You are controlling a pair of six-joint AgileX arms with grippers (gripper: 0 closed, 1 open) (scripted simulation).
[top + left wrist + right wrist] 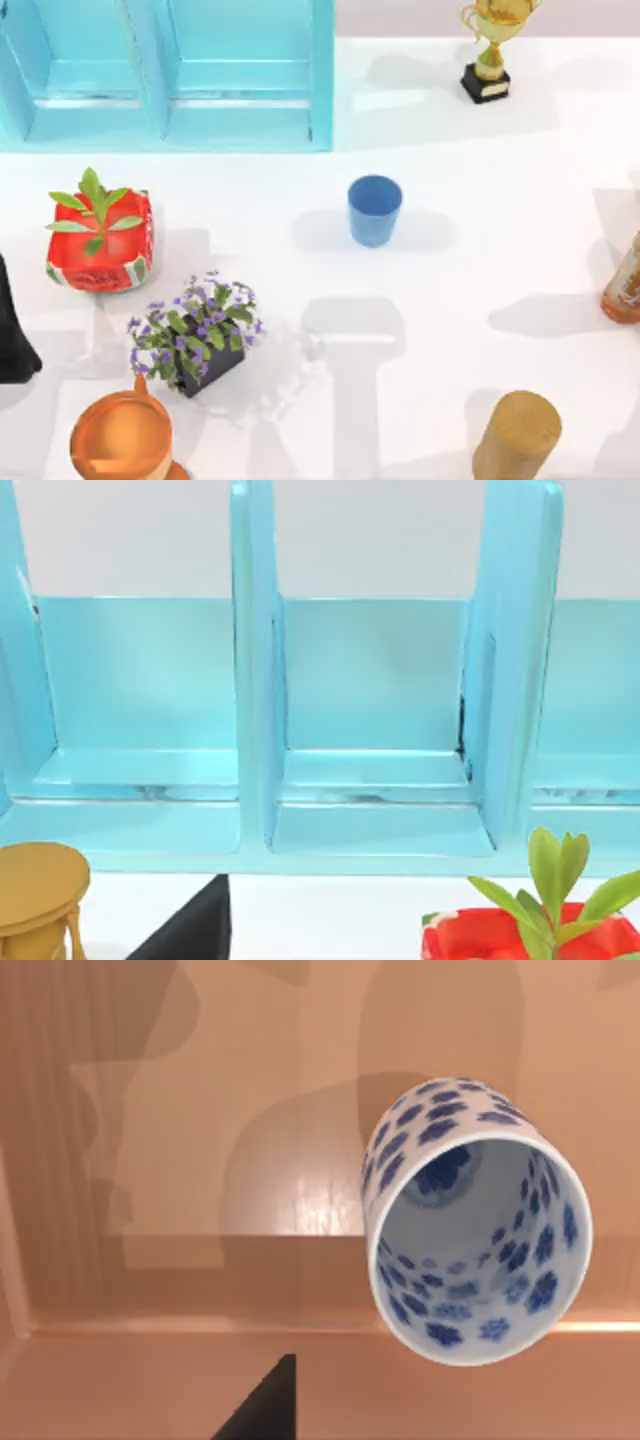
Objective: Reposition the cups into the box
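The plain blue cup (pixel 375 208) stands upright and alone near the middle of the white table. The turquoise box (pixel 322 90) with inner partitions fills the far left; the left wrist view looks into its open compartments (pixel 375 705). In the right wrist view, the white cup with the dark blue pattern (pixel 475 1222) is tilted, its mouth toward the camera, over a tan surface. I cannot tell if anything holds it. A dark wedge of my right gripper (pixel 262 1405) shows beside that cup. A similar dark wedge of my left gripper (pixel 195 930) shows before the box.
A red planter (pixel 100 245) and a purple-flowered plant (pixel 195 335) stand left of centre. A copper mug (pixel 120 438), a wooden cylinder (pixel 517 436), an orange bottle (pixel 625 285), a gold trophy (pixel 490 45) and a black shape (pixel 12 335) sit around the edges.
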